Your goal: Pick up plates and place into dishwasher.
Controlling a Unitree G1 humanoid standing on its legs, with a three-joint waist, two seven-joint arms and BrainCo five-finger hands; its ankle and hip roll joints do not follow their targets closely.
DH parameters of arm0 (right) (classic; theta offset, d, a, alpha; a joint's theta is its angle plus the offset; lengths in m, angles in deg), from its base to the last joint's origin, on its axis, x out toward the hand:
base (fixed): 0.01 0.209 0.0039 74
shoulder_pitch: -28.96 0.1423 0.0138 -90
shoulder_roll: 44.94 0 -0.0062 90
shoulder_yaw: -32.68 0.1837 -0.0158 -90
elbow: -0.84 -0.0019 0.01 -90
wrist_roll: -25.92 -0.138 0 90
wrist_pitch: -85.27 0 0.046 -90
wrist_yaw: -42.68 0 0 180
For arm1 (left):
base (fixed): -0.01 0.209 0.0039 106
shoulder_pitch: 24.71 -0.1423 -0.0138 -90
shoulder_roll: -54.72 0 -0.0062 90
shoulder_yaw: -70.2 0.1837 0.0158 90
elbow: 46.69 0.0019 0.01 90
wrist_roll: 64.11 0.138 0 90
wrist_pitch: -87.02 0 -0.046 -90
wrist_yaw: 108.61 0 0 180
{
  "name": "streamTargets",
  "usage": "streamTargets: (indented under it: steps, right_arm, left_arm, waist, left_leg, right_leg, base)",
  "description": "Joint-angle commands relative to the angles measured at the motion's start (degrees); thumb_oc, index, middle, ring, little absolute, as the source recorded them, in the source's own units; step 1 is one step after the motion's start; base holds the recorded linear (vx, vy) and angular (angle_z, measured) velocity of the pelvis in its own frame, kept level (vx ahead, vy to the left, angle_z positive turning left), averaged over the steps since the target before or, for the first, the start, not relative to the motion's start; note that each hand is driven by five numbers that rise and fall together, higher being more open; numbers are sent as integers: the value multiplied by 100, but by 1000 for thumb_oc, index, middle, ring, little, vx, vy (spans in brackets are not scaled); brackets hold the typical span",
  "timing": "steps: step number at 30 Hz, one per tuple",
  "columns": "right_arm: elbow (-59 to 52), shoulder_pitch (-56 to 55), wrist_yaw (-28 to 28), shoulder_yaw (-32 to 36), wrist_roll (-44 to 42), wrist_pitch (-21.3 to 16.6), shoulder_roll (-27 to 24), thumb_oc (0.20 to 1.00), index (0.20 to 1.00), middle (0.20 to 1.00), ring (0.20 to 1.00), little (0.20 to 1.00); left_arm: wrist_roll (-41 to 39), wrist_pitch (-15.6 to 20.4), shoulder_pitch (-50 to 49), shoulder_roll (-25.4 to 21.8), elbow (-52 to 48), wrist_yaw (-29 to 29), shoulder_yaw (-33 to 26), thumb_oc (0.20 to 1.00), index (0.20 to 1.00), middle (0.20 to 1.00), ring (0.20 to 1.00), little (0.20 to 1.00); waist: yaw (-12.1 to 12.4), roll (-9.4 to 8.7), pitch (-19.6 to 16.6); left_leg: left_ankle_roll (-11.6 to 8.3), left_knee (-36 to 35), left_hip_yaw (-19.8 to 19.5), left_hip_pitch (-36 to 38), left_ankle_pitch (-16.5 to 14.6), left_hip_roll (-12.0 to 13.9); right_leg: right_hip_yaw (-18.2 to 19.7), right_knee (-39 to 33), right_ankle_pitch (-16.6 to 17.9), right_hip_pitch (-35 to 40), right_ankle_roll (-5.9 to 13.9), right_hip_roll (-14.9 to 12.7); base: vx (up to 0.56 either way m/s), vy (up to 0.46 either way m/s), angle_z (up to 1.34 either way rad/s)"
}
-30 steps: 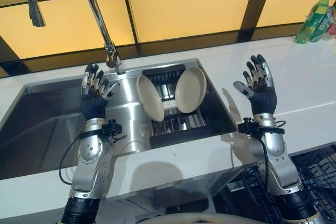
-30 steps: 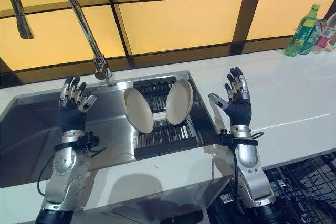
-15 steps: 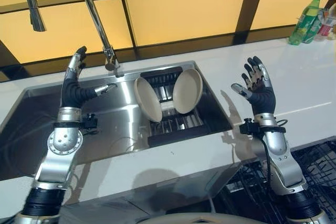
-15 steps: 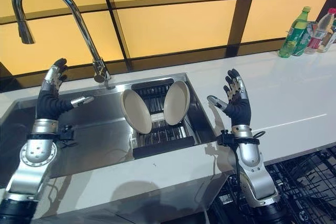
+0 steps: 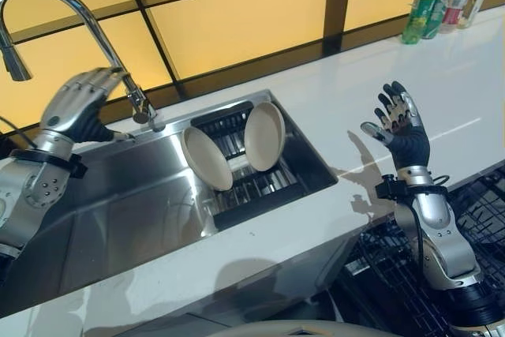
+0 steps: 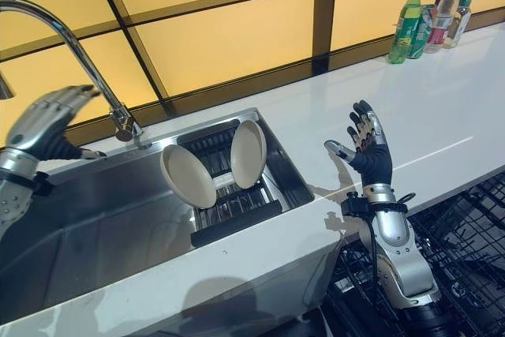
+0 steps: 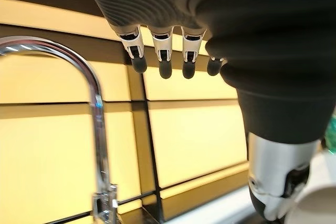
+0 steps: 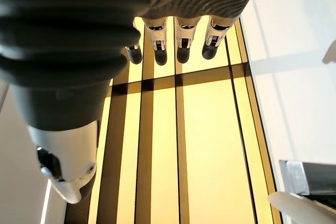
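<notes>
plates stand on edge in a dark rack [image 5: 252,187] inside the steel sink [image 5: 110,219], two in number: the left plate [image 5: 207,158] leans with its face toward the basin, and the right plate [image 5: 264,136] stands just beside it, tilted the other way, so the two form a v. neither plate is touched by a hand.

right hand [image 5: 401,128] is raised above the white counter [image 5: 473,84], palm toward the sink, fingers straight and spread, thumb out; it is released and holds nothing. the plates lie well apart from it, on its thumb side, lower and across the sink edge. the right wrist view confirms straight fingers [image 8: 182,45] with only yellow wall panels [image 6: 229,33] past them.

left hand [image 5: 79,100] is raised over the far side of the basin, beside the faucet [image 5: 102,37], back of the hand toward the camera. its fingers are relaxed and slightly bent, grasping nothing; the left wrist view shows the fingertips [image 7: 165,66] free in the air, the faucet past them. the plates stand lower, toward the right hand.

bottles [image 5: 442,1] stand at the far end of the counter, well beyond the right hand. a black wire dishwasher rack [image 5: 481,234] lies below the counter edge, under the right forearm.
</notes>
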Motion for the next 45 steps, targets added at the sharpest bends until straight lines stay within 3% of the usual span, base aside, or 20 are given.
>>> streamTargets:
  steps: [1,10,15,21,32,33,34,35,36,45]
  right_arm:
    - [-63,16,-171,155,-268,-95,-201,1000,1000,1000,1000,1000]
    - [82,133,-283,202,-434,-163,-505,1000,1000,1000,1000,1000]
    - [224,315,-266,176,-418,-265,-632,1000,1000,1000,1000,1000]
    - [298,357,-154,118,-422,-285,-683,1000,1000,1000,1000,1000]
    - [543,782,-36,-88,-227,-461,-606,1000,1000,1000,1000,1000]
    - [542,779,-27,-86,-234,-483,-607,1000,1000,1000,1000,1000]
    - [527,759,-32,-75,-245,-496,-604,1000,1000,1000,1000,1000]
    - [508,730,-47,-68,-239,-519,-593,1000,1000,1000,1000,1000]
    - [485,706,-63,-60,-233,-531,-587,1000,1000,1000,1000,1000]
    - [421,417,-173,44,-214,-444,-473,1000,1000,1000,1000,1000]
  left_arm:
    - [315,7,342,-424,-24,70,36,1000,1000,1000,1000,1000]
    - [1085,158,629,-476,-60,-103,598,1000,1000,1000,1000,1000]
    - [1639,256,864,-419,-12,70,1035,1000,1000,1000,1000,1000]
    - [1841,101,1268,-428,126,-270,1471,1000,1000,1000,1000,1000]
    - [2381,-486,2172,-14,1011,-674,2381,1000,1000,1000,1000,1000]
    - [2397,-495,2227,-15,1060,-676,2437,749,749,749,749,749]
    - [2428,-498,2247,-13,1087,-669,2462,580,580,580,580,580]
    - [2437,-496,2256,-10,1096,-623,2484,322,322,322,322,322]
    - [2443,-492,2264,-9,1080,-540,2505,200,200,200,200,200]
    - [2621,-317,1856,9,930,-269,2213,200,200,200,200,200]
  waist:
    - [-164,-315,-168]
    - [-307,-293,120]
    - [-331,-247,366]
    - [-360,-247,523]
    - [-455,-314,950]
    - [-456,-326,979]
    - [-456,-334,994]
    - [-460,-339,1008]
    - [-464,-343,1017]
    - [-395,-319,892]
  left_leg:
    - [305,54,-33,-135,37,-304]
    - [387,6,92,-314,30,-348]
    - [418,18,145,-489,72,-367]
    - [443,18,195,-481,89,-371]
    - [441,45,221,-757,168,-348]
    - [443,43,229,-767,170,-343]
    - [445,41,236,-772,172,-338]
    - [446,39,242,-775,177,-332]
    - [444,38,252,-774,180,-327]
    - [426,48,233,-590,151,-323]
  right_leg:
    - [270,52,21,62,335,-209]
    - [373,89,117,-259,420,-316]
    - [417,161,155,-476,465,-373]
    - [428,180,165,-451,513,-423]
    - [568,232,185,-680,543,-439]
    - [574,217,193,-681,547,-441]
    - [577,205,199,-679,550,-443]
    - [579,197,205,-676,554,-446]
    - [579,193,209,-672,559,-452]
    - [493,141,171,-438,586,-507]
  base:
    - [70,103,-6]
    - [4,107,-4]
    - [-49,87,-1]
    - [29,50,0]
    - [-43,27,-3]
    - [-15,-5,-5]
    - [-3,-7,-3]
    - [0,0,0]
    - [0,0,0]
    - [67,-6,-1]
